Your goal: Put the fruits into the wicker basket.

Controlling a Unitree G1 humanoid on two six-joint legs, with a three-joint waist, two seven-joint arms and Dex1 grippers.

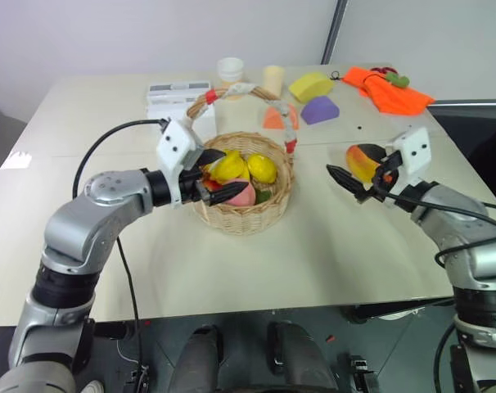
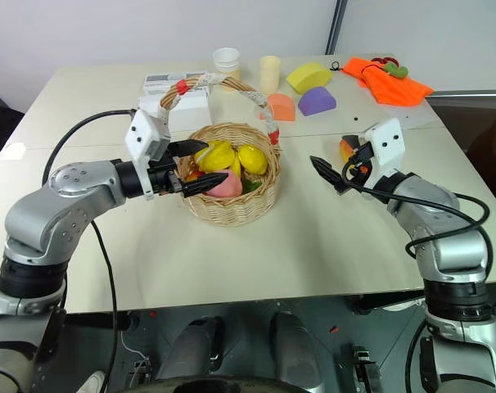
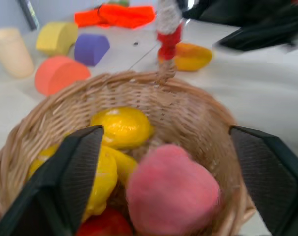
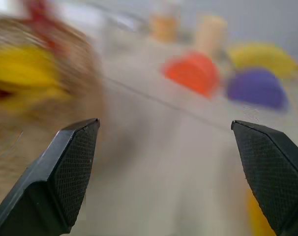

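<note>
Left end effector [image 1: 219,175] spread over peach [image 3: 172,195] in wicker basket [image 1: 246,218]; right end effector [image 1: 352,179] spread beside mango [image 1: 362,160].

Beige table [image 1: 232,270]: wicker basket [image 1: 244,214] mid, mango [image 1: 363,161] to its right, foam blocks [image 1: 309,86], cup [image 1: 230,68], orange cloth [image 1: 391,92] at back.

1 basket [image 1: 246,214], 1 peach [image 3: 171,194], 1 mango [image 1: 362,161], 3 foam blocks [image 1: 320,109], 2 cups [image 1: 230,69], 1 orange cloth [image 1: 387,90], 1 white box [image 1: 176,97].
</note>
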